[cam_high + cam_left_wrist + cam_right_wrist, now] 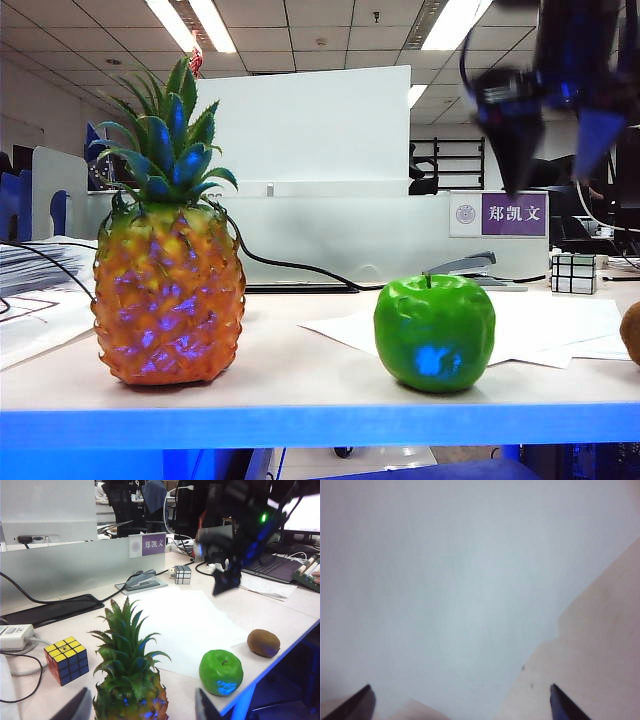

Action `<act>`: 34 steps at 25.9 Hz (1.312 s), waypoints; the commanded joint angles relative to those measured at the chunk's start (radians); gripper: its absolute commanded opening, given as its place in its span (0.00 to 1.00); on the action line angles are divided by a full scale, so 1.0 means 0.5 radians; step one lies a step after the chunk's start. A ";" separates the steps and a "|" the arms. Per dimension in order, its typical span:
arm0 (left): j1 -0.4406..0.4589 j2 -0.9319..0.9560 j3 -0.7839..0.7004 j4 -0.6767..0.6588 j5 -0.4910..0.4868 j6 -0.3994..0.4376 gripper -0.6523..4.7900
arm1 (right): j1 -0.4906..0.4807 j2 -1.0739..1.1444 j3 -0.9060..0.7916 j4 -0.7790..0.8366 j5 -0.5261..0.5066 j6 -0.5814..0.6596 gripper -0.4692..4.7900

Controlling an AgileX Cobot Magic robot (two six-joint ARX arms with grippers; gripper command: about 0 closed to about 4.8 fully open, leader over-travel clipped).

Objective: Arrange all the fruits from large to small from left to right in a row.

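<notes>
The row on the table runs pineapple at the left, green apple in the middle, brown kiwi at the right edge. In the left wrist view the pineapple, apple and kiwi show together. My left gripper is open and holds nothing; the pineapple's crown shows between its fingertips, farther off. High above the table's right side hangs my right gripper, blurred, open and empty. In its own view the right gripper looks down on white paper and bare table.
A coloured puzzle cube sits beside the pineapple. Behind the paper sheets stand a mirror cube, a stapler and a grey partition with a purple name plate. A power strip and black cables lie at the far side.
</notes>
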 commanded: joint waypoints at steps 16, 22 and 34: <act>0.005 -0.005 0.006 0.038 0.002 0.023 0.11 | 0.002 -1.015 1.460 0.008 -0.777 0.160 0.08; -0.016 -0.005 0.006 0.039 0.005 0.023 0.11 | -0.001 -1.499 1.459 -0.374 -0.766 0.167 0.08; -0.095 -0.005 0.006 0.036 0.006 -0.211 0.11 | -0.237 -2.208 0.656 -0.712 -0.721 -0.110 0.08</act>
